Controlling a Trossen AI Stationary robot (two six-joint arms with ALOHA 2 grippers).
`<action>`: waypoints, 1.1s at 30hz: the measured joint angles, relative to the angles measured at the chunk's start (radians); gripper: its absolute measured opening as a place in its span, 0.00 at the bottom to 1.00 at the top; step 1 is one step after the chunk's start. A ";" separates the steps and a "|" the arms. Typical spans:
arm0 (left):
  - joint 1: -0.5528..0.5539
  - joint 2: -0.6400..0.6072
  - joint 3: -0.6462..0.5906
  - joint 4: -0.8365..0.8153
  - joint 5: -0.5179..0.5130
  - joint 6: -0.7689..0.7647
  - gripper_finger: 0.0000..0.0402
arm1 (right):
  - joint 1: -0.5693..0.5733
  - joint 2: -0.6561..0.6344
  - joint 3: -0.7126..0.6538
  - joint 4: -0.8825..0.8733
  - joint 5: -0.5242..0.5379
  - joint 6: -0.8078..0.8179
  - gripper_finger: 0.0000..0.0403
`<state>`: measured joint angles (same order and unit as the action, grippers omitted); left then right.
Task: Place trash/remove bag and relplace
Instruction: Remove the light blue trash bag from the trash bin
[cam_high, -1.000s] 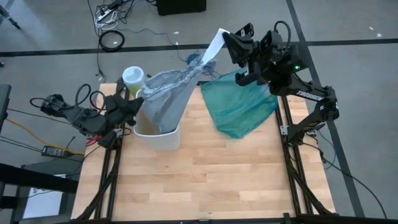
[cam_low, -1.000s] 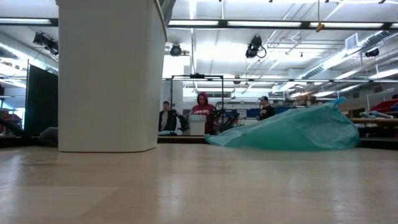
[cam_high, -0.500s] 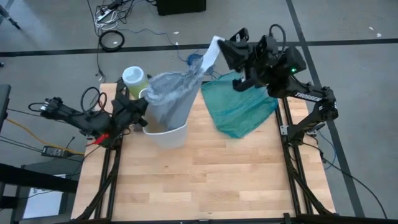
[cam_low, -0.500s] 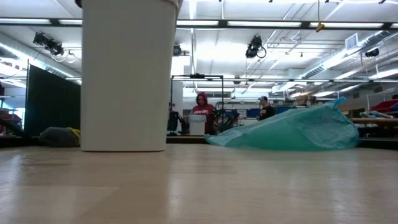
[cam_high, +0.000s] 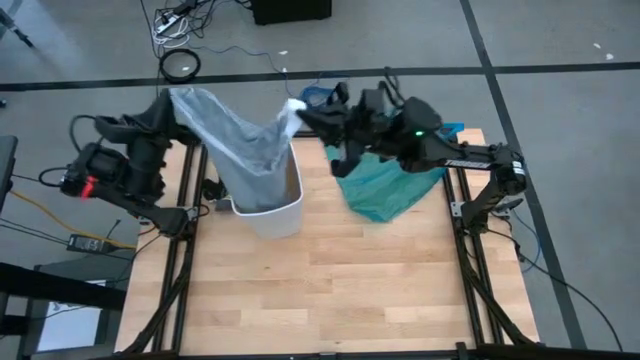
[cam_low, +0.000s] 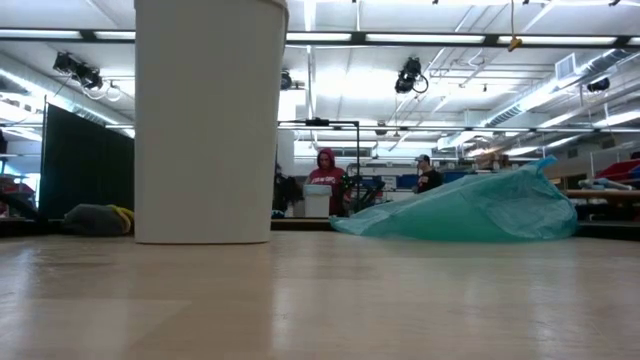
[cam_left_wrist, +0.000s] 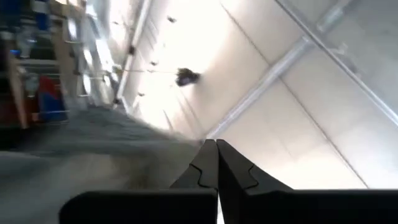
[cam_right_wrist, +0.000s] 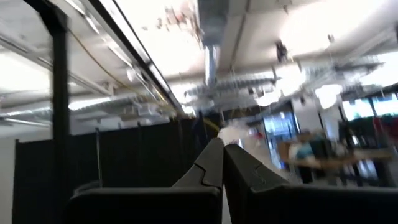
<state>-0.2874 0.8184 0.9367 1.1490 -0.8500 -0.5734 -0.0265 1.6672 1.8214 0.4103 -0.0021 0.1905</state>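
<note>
Wooden table (cam_high: 340, 270), bag (cam_high: 235, 140) stretched between left pincer (cam_high: 172, 98) and right pincer (cam_high: 300, 112), both clamped on it.

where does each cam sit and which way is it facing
High: overhead, straight down on table; both arms hold the bag over the bin.
Low: tabletop height, facing the room; no arm; shares bin, teal bag with high.
Left wrist: tilted ceilingward, shut fingers.
Right wrist: tilted ceilingward, shut fingers.

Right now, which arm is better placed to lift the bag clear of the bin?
Neither alone: the left gripper and right gripper each pinch a top corner of the bag, still hanging in the bin.
</note>
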 joint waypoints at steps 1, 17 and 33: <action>0.000 0.001 0.024 -0.032 0.023 0.005 0.00 | -0.002 0.012 0.000 -0.015 0.007 0.014 0.00; -0.002 -0.150 0.162 -0.433 0.210 0.121 0.00 | -0.030 0.028 0.000 0.018 0.017 0.062 0.00; -0.002 -0.218 0.118 -1.215 0.126 -0.107 0.00 | -0.087 -0.028 0.054 0.397 -0.110 0.085 0.00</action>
<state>-0.2897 0.6004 1.0544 -0.0660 -0.7238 -0.6802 -0.1132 1.6391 1.8756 0.8074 -0.1120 0.2752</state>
